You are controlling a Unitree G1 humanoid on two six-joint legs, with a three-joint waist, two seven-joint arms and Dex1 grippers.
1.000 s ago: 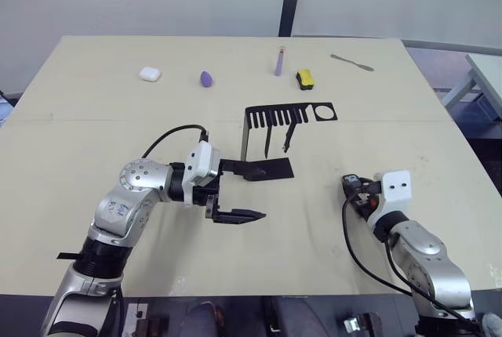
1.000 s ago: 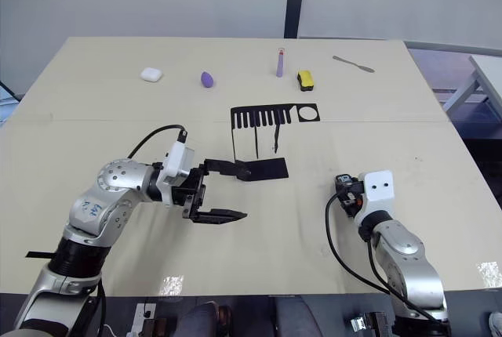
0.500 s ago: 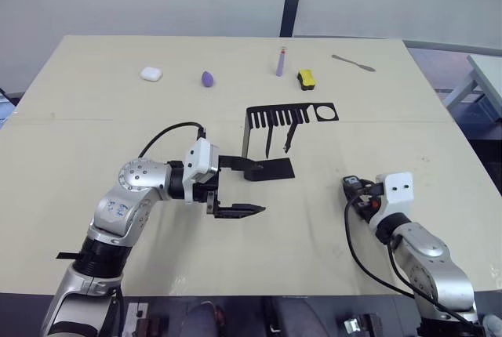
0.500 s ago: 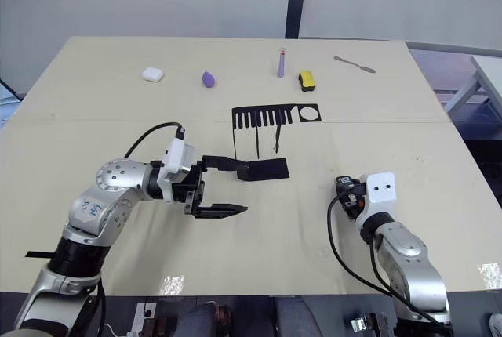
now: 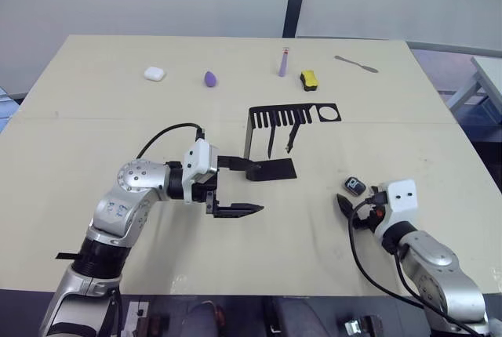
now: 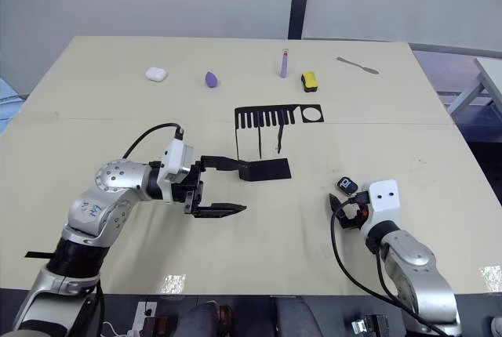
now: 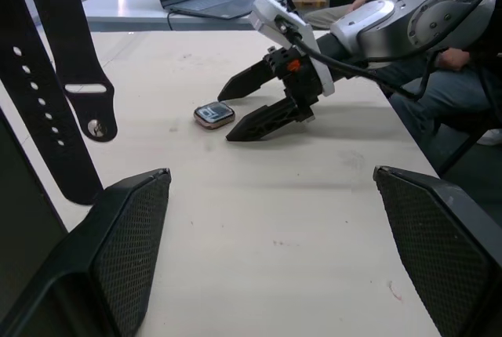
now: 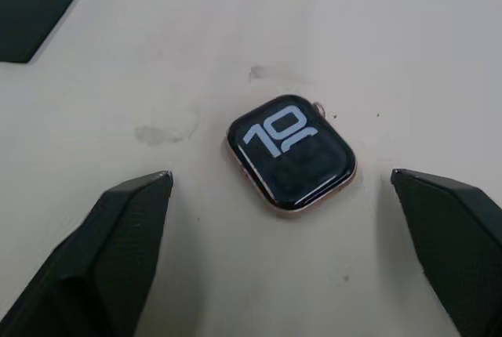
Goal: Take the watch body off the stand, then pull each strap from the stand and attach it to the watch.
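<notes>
The table [image 5: 94, 133] is being lit evenly from overhead, with soft shadows and faint glare being cast near its front edge.

Our left gripper [image 5: 243, 188] hovers mid-tabletop, jaws spread wide, arm bent, forearm pointing toward the right edge. Our right gripper [image 7: 247, 108] sits low near the right edge, jaws apart, empty.

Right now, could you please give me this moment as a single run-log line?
watch body: flat on table, off stand | straps: both hanging from stand | right gripper: open beside watch body | left gripper: open near stand
</notes>
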